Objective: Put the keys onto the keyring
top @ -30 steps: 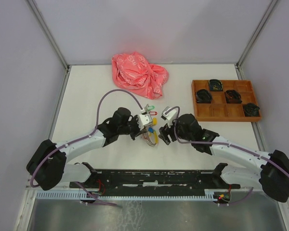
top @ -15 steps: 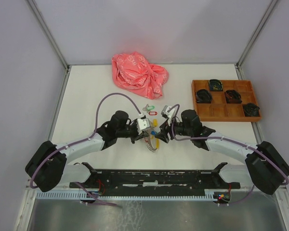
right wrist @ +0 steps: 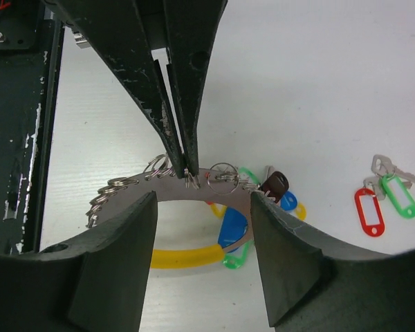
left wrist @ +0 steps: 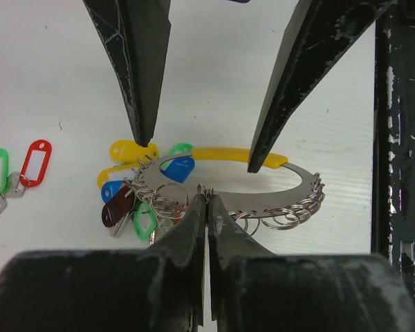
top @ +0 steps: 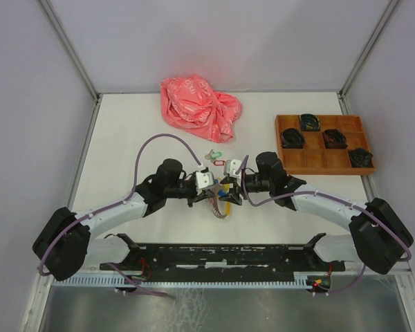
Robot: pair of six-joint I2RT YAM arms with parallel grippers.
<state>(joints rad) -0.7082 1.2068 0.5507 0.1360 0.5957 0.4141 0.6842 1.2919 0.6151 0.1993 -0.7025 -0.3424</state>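
Note:
The keyring is a flat metal arc with a yellow band, hung with several small split rings and a bunch of coloured tags. It also shows in the top view and the right wrist view. My left gripper is shut on one small split ring on the arc's edge. My right gripper is open, and its fingers stand on either side of the arc. The two keys lie loose on the table beyond, one with a green tag, one with a red tag, touching each other.
A crumpled pink bag lies at the back. A wooden compartment tray with black items stands at the right. A black rail runs along the near edge.
My right gripper has moved left to the keyring and now straddles its arc. My left gripper has shifted slightly nearer with the ring still held.

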